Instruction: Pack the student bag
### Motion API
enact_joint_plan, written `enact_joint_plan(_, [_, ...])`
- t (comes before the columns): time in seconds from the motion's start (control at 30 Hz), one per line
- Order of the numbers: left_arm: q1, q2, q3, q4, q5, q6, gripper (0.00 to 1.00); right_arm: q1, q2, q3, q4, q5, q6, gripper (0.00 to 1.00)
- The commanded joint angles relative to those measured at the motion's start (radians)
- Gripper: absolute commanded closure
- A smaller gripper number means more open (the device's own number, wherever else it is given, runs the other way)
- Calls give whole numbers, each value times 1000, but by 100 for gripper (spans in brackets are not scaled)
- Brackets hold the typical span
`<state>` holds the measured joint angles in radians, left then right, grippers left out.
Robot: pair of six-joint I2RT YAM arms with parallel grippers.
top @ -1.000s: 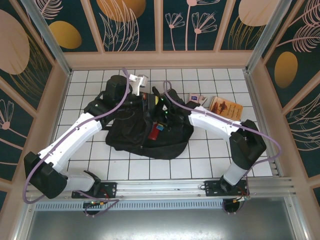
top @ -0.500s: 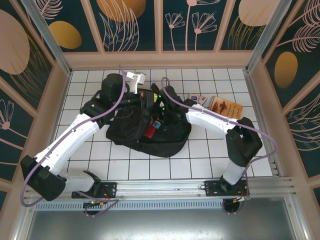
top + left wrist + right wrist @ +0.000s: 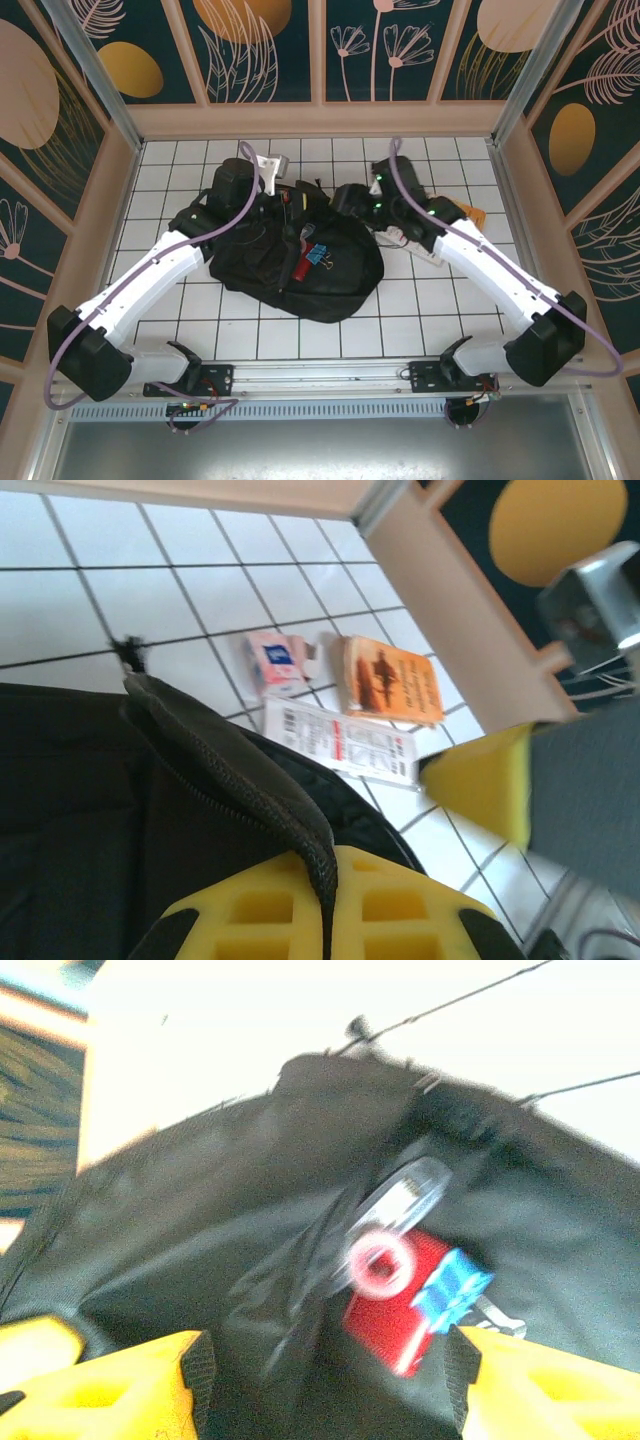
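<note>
The student bag (image 3: 330,280) lies mid-counter (image 3: 420,300). The left gripper (image 3: 325,905) has its jaws pinching the bag's zipper edge. The right gripper (image 3: 325,1385), jaws spread, faces the bag's opening, where a red item (image 3: 395,1320) and a blue clip (image 3: 452,1285) sit.

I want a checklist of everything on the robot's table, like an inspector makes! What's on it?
Surface: white tiled table.
Job's things: student bag lying open; red thing and blue clip inside.
Clutter: orange book, small pink box, white printed pack beside the bag.
Grippers: left gripper shut on the bag's zipper edge; right gripper open, facing the bag's opening.
Cables: purple cables along both arms.
Surroundings: flower-painted walls.
</note>
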<state>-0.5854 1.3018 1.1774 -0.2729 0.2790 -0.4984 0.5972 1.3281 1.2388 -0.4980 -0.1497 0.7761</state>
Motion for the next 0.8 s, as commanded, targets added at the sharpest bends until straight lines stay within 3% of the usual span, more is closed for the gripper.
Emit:
enact_joint_plan(0.0, [-1, -68, -30, 45, -202, 14, 100, -104, 33, 8, -140, 118, -55, 36])
enact_joint_plan(0.1, [3, -112, -59, 36, -325, 15, 100, -178, 136, 79, -201, 199, -64, 36])
enact_joint_plan(0.33, [16, -167, -95, 16, -457, 42, 100, -229, 462, 321, -271, 282, -129, 32])
enact_joint_plan(0.53, [16, -190, -134, 70, -395, 47, 100, -248, 721, 574, -341, 337, -274, 25])
enact_joint_plan(0.77, [16, -196, -136, 81, -344, 52, 100, -297, 872, 712, -391, 341, -316, 25])
